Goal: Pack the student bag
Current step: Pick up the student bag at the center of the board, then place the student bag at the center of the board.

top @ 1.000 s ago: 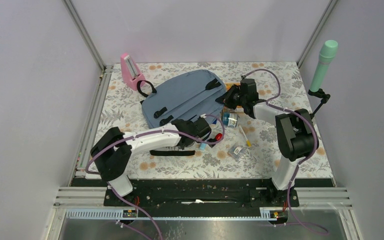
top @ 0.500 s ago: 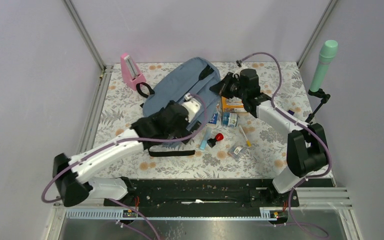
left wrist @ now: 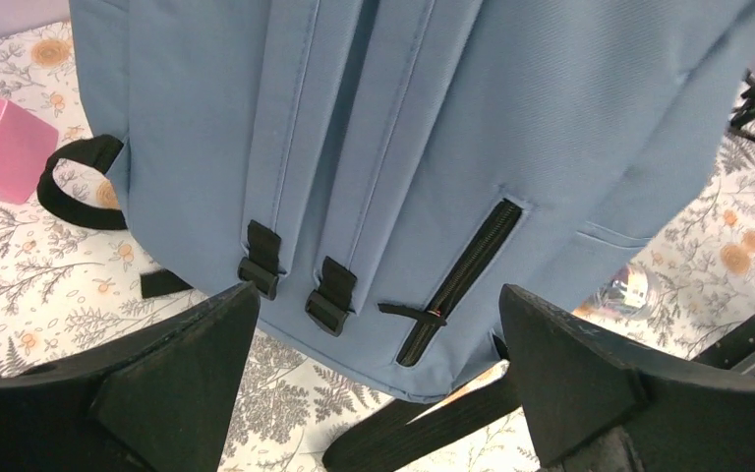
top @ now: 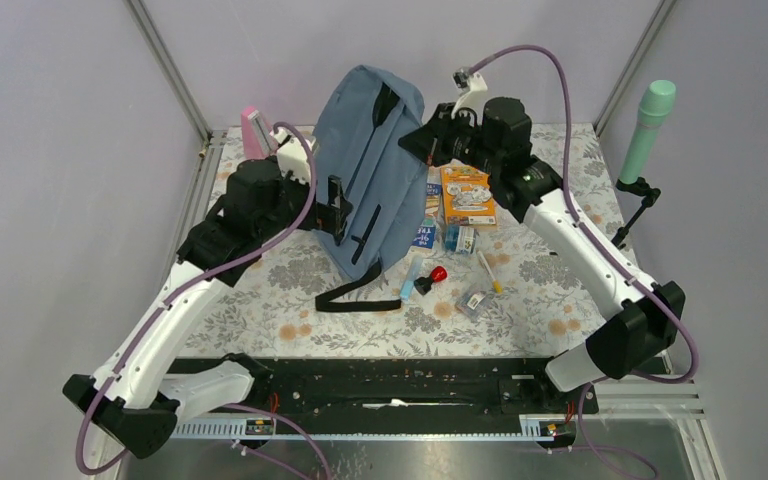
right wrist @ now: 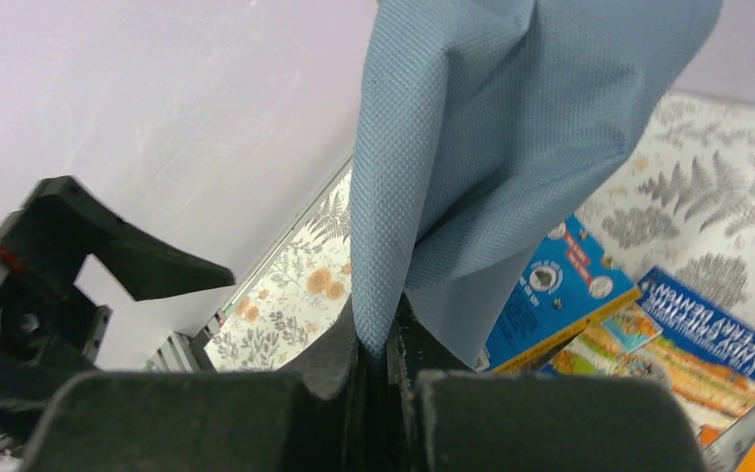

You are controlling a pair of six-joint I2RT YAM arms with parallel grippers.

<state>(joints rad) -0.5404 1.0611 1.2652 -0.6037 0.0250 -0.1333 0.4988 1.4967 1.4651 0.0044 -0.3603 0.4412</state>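
From above, the student bag [top: 370, 160] hangs upright at the counter's [top: 260, 300] 12 o'clock, its 2 o'clock edge pinched by the right gripper [top: 422, 140]; left wrist: left gripper [left wrist: 376, 295] spread wide before its zipper [left wrist: 462, 275]; right wrist: fabric clamped.

white lettering on blue book cover [right wrist: 700, 298], upside down, too blurry to read, no other txt legible

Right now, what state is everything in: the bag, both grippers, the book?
student bag: held upright by a pinched fold, black strap trailing on the table.
back-pocket zipper: partly open.
right gripper: shut on the student bag's fabric.
left gripper: open wide, the bag in front of it.
orange book: lying flat, cover up.
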